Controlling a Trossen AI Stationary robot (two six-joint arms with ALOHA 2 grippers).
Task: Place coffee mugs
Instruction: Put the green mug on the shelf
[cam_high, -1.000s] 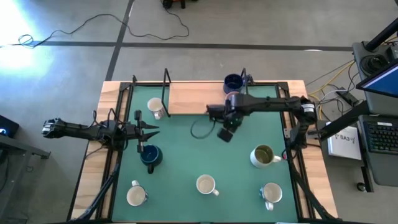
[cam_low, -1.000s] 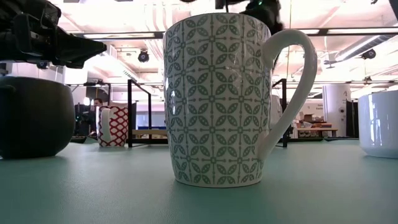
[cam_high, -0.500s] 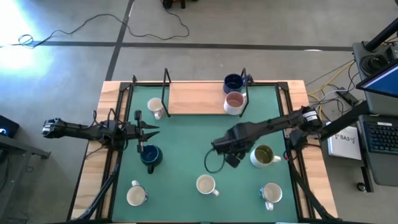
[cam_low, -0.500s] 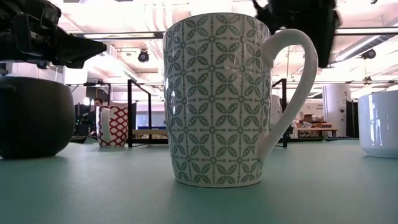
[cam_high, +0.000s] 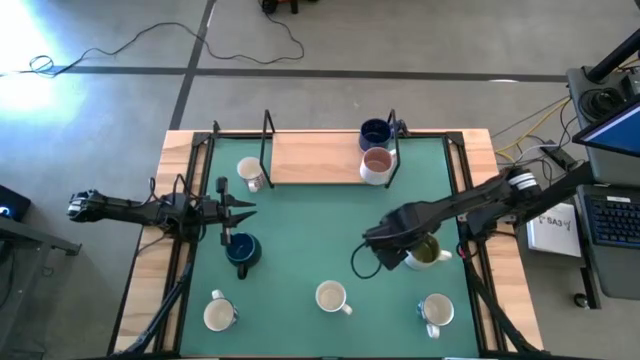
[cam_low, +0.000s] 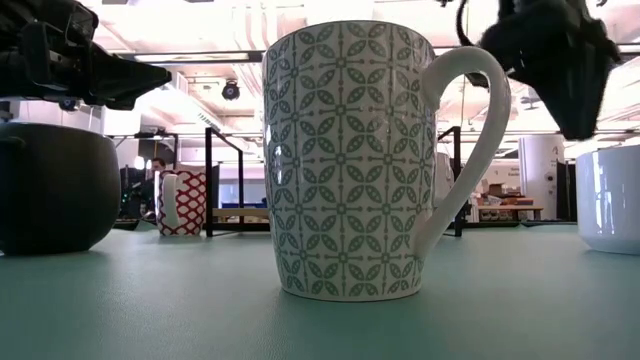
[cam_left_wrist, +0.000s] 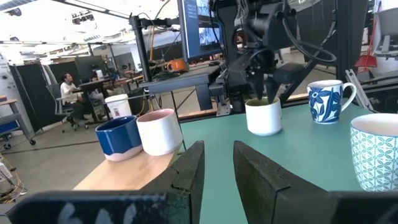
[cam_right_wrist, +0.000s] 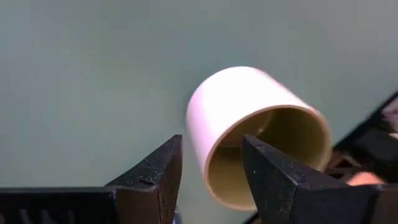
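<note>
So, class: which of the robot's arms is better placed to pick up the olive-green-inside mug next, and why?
The right. Its gripper hangs open directly beside the olive-green-inside mug, which shows in its wrist view. The left gripper waits across the table by the dark blue mug.

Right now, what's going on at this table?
A two-arm robot is setting out mugs. The right gripper, open and empty, hangs over the olive mug on the green mat. A pink mug and a blue mug already sit on the wooden board. The left gripper, also open, waits at the left side beside another blue mug. Four pale mugs stand elsewhere on the mat.
</note>
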